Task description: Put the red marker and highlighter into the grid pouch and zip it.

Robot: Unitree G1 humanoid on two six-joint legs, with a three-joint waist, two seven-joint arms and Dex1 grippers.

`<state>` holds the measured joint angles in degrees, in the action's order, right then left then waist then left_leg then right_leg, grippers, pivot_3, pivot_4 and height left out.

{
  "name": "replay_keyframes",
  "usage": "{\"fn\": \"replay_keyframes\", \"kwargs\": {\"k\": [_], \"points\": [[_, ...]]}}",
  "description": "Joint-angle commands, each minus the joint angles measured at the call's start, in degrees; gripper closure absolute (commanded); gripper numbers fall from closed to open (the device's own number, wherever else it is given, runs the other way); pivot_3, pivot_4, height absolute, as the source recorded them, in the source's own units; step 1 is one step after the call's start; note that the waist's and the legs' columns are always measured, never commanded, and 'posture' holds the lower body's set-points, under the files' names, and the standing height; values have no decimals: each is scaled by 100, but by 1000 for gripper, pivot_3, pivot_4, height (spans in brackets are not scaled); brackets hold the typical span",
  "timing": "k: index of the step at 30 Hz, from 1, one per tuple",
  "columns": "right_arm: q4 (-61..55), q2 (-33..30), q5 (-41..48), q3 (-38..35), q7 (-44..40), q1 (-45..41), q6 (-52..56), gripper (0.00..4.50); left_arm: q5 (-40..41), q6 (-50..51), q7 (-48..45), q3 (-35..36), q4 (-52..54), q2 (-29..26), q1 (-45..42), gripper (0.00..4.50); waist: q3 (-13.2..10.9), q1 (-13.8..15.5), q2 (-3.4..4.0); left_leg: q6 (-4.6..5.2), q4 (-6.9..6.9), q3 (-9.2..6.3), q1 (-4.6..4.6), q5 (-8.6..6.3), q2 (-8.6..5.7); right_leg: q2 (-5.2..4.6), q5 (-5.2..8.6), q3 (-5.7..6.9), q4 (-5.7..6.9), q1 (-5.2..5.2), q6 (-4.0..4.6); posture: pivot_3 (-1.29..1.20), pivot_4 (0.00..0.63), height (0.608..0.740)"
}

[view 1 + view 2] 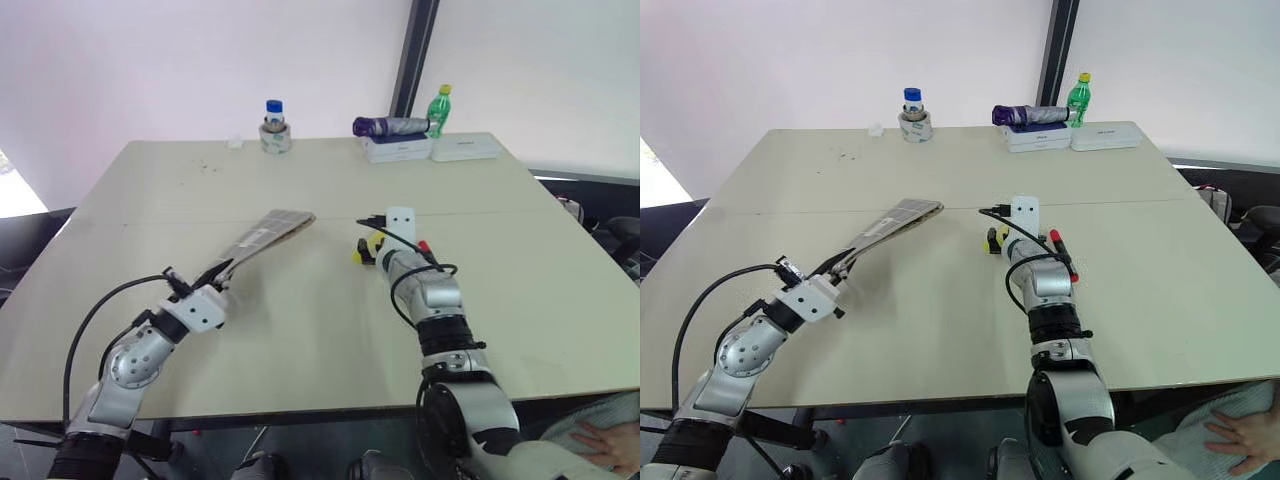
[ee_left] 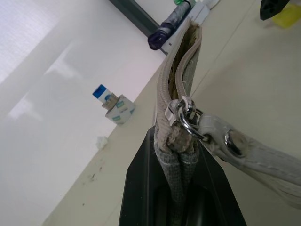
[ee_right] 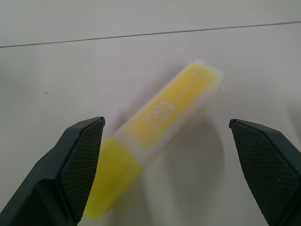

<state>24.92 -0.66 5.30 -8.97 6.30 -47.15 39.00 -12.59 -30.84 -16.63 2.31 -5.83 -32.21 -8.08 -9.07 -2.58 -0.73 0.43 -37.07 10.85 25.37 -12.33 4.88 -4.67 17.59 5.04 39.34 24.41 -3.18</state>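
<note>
My left gripper (image 1: pixel 222 272) is shut on one end of the grid pouch (image 1: pixel 268 232), a grey checked pouch held tilted above the table. In the left wrist view the pouch (image 2: pixel 181 66) is edge-on with its mouth gaping; its zipper pull (image 2: pixel 186 112) and a white strap sit next to the black fingers (image 2: pixel 141 188). My right gripper (image 3: pixel 165 123) is open just over the yellow highlighter (image 3: pixel 160 134), which lies on the table between the fingers (image 3: pixel 77 160), not touched by them. The red marker (image 1: pixel 1064 249) lies just right of that wrist.
Along the table's far edge stand a blue-capped bottle (image 1: pixel 275 125), a folded purple umbrella (image 1: pixel 390 126) on white boxes (image 1: pixel 435 149) and a green bottle (image 1: pixel 439 108). A person's hand (image 1: pixel 600 445) shows beyond the near right edge.
</note>
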Motion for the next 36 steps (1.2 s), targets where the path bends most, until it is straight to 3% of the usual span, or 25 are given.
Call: {"fn": "replay_keyframes", "kwargs": {"k": [1, 9, 12, 17, 23, 27, 32, 36], "points": [[24, 184, -51, 143, 105, -54, -137, 99, -18, -97, 74, 2, 183, 16, -104, 4500, 0, -1, 0, 0, 0, 0, 0, 0, 0, 0, 0, 0, 0, 0, 0, 0, 150, 738], [1069, 262, -305, 236, 397, -121, -1143, 99, -47, -104, 106, -20, 219, 13, -138, 4500, 1, 2, -1, 0, 0, 0, 0, 0, 0, 0, 0, 0, 0, 0, 0, 0, 150, 738], [1325, 175, -366, 298, 318, -93, -1385, 971, -33, -86, 115, 0, 252, 3, -115, 4500, 1, 2, -2, 0, -1, 1, -1, 0, 0, 0, 0, 0, 0, -1, 0, 0, 150, 738], [1433, 100, -407, 353, 265, -115, -1560, 3515, -41, -84, 130, 16, 285, -7, -87, 4500, 1, -1, -2, -1, 0, 0, -2, 1, 0, 0, 0, 0, 1, -1, 0, 0, 150, 738], [857, -260, -452, 540, -289, 55, -1799, 3591, -55, -90, 143, -13, 294, 12, -80, 4500, 1, 8, -1, -1, -1, -1, -1, 0, -1, -1, 0, 0, 0, -2, 0, 0, 150, 738], [-166, -895, 2, 839, -2243, 353, -2240, 3591, 13, -97, 99, 9, 280, -18, -54, 4500, -2, 10, 2, 0, 1, -1, 1, 0, -2, -2, 0, 0, -4, -1, 0, 0, 150, 738], [-1495, -2236, 358, 1301, -4597, 850, -2739, 3591, 465, -185, -321, -38, 186, -148, -13, 4500, -3, 6, 4, 3, 7, -3, 0, -2, -1, -1, 1, 0, -9, 1, -1, 0, 150, 738], [-2269, -2711, 649, 1548, -5572, 1038, -2655, 3591, 982, -27, -630, -12, 190, -94, -86, 4500, -3, -10, 3, 4, 7, -5, -3, -2, 5, -1, 1, 0, -10, 0, -2, 0, 150, 738]]}}
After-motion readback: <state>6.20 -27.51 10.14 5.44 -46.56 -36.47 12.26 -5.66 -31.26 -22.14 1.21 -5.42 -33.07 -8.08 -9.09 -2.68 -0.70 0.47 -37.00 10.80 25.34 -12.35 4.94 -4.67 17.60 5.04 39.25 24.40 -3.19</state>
